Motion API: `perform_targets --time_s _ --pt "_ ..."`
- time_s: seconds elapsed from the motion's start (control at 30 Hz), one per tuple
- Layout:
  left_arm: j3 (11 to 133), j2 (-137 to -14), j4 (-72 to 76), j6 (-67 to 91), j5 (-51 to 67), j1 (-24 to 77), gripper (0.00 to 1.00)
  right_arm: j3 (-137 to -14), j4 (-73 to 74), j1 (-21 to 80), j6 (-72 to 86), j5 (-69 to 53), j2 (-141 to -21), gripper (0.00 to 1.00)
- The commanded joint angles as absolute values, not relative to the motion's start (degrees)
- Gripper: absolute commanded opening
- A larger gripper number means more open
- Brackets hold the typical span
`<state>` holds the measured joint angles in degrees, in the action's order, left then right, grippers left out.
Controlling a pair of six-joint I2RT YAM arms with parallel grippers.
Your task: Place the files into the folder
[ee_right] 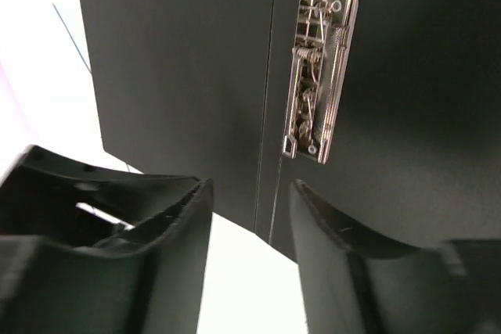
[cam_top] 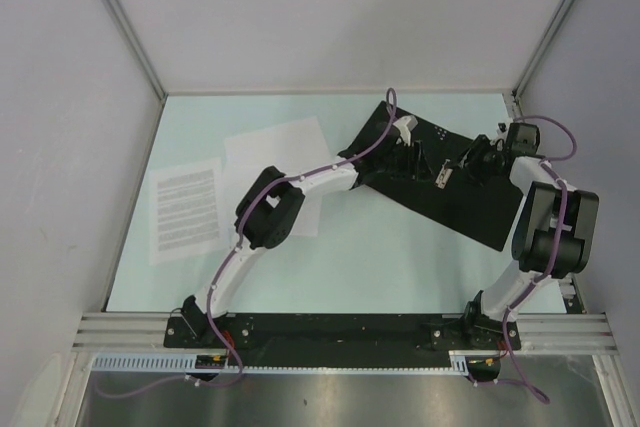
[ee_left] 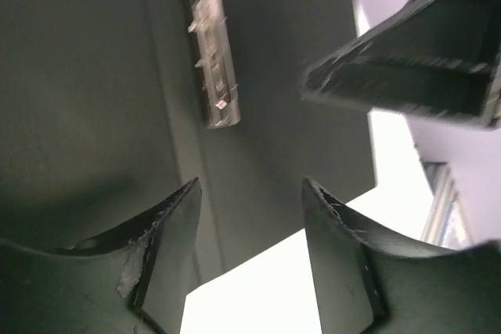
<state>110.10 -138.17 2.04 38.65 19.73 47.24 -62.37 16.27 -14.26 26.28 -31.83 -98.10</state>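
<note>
While the folder [cam_top: 465, 212] is lying opened flat on the far right part of the worktop [cam_top: 400, 267], black inside facing up, it is sitting skewed to the worktop edges, with small white dots [cam_top: 440, 132] showing near its far side. A metal clip [ee_right: 319, 76] is sitting along its centre crease.

The left pincer [ee_left: 249, 184] is hovering just over the black inside, fingers apart, nothing between them. The right pincer [ee_right: 251, 185] is hovering over the same crease from the other side, fingers apart too, gripping nothing. Both are pointing at the clip, tips close to each other.

The files are lying outside the folder, to its left. The printed sheet [cam_top: 185, 212] is lying flat near the left edge. A blank sheet [cam_top: 275, 152] is lying between it and the folder, partly under the left arm [cam_top: 270, 212]. Whether another sheet is overlapping there, cannot tell.

The worktop is looking pale greenish white and matte. Grey-lilac wall panels [cam_top: 60, 97] are closing it in on the left, far and right sides, with aluminium posts [cam_top: 120, 17] running up the corners. An aluminium rail [cam_top: 340, 327] is running along the near edge, carrying both arm bases. Purple cables [cam_top: 365, 142] are trailing along both arms.
</note>
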Motion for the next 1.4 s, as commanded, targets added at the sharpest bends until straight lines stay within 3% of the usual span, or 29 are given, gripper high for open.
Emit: perform_targets --time_s 0.0,0.17,0.3,1.13,1.37 --pt "113.0 -139.5 -2.3 35.4 19.3 47.3 0.56 -62.1 10.9 -14.7 27.5 -35.7 -100.3 0.41" --pt "112.8 -140.9 -3.3 36.1 17.9 47.0 0.47 -59.2 9.1 -14.3 28.7 -33.3 -100.4 0.31" --pt "111.4 -141.6 -2.6 36.6 18.5 46.9 0.43 -58.4 8.4 -14.2 28.5 -33.1 -101.9 0.31" --pt "108.1 -140.3 -0.9 37.0 19.2 46.7 0.4 -58.0 3.9 -12.2 30.3 -32.9 -107.5 0.24" --pt "107.7 -140.1 -0.7 37.1 19.5 46.6 0.39 -57.7 4.0 -12.2 30.4 -31.3 -107.8 0.16"
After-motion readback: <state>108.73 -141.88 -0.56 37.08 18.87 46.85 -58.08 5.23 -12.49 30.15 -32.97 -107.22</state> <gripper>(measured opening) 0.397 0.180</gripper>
